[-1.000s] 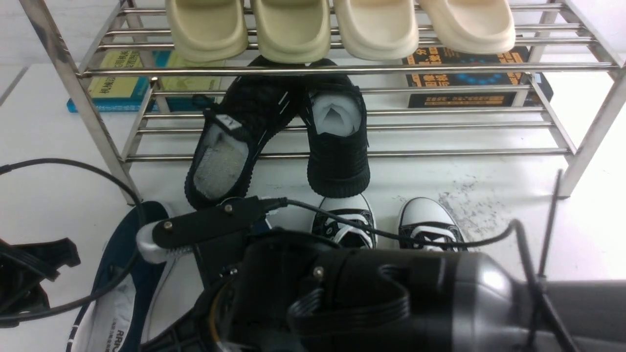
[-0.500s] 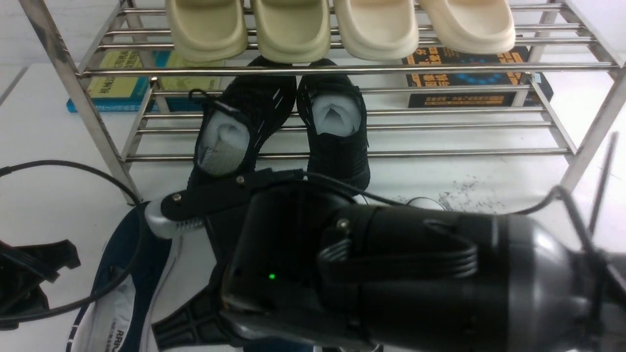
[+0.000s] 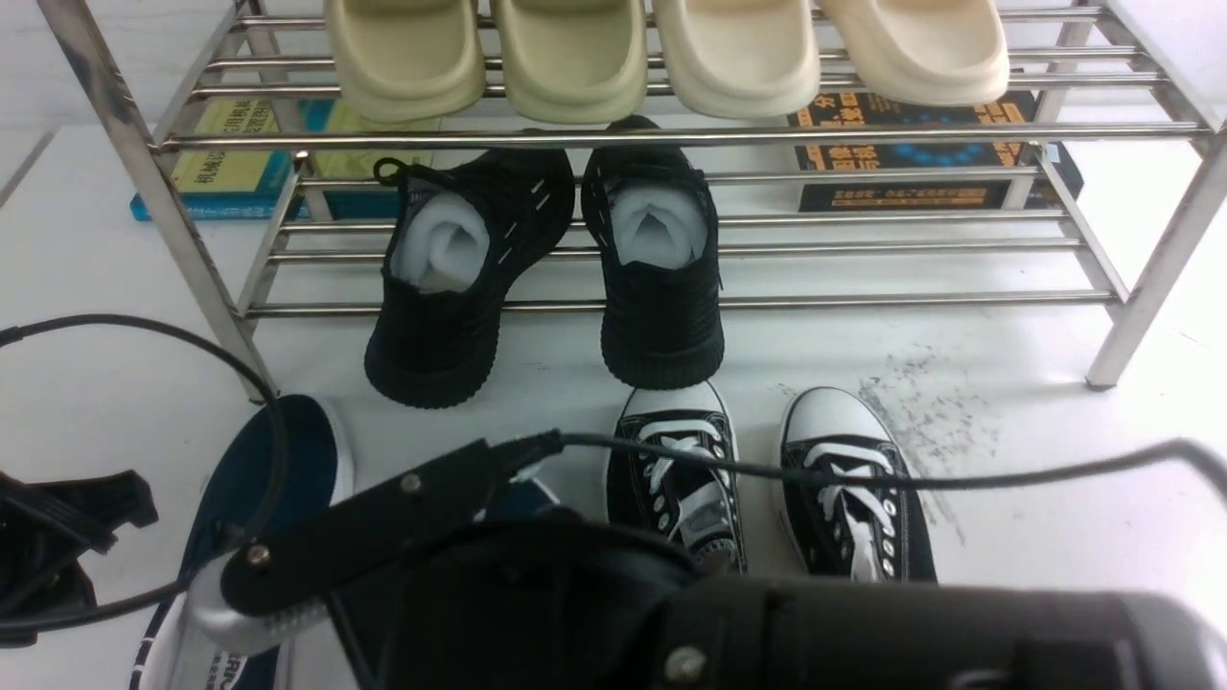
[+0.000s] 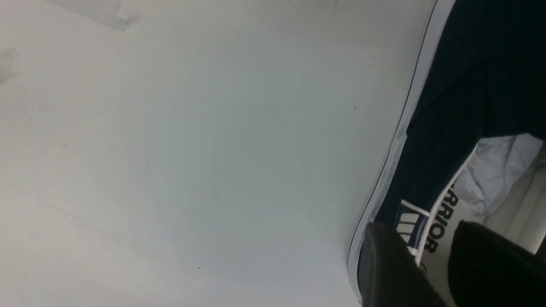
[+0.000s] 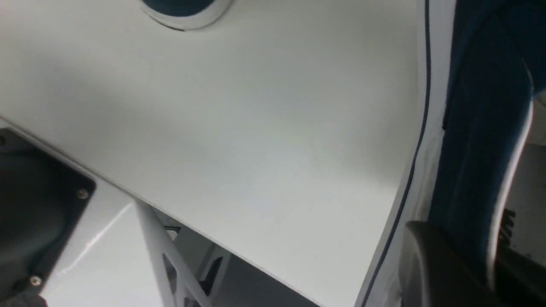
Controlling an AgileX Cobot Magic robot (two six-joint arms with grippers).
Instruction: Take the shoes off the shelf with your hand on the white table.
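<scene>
One navy slip-on (image 3: 273,460) lies on the white table (image 3: 1054,537) at the near left, in front of the shelf (image 3: 671,137). In the left wrist view its printed insole (image 4: 452,213) shows. My left gripper (image 4: 431,243) is open, one finger outside the shoe's side wall and one over the insole. My right arm (image 3: 613,613) fills the near foreground and hides its gripper there. In the right wrist view my right gripper (image 5: 465,243) is shut on the side wall of the second navy slip-on (image 5: 482,128). The first shoe's heel (image 5: 183,6) lies beyond.
Two black knit sneakers (image 3: 661,278) sit on the shelf's lower tier, and several cream slippers (image 3: 575,57) on the upper. Two black white-laced sneakers (image 3: 681,479) stand on the table beside my right arm. Books (image 3: 230,153) lie behind the shelf. The table's near edge (image 5: 213,230) is close.
My right arm rose toward the shelf, then drew back low to the near left. The left knit sneaker shifted from tilted to more upright. The left arm and first navy shoe stayed put.
</scene>
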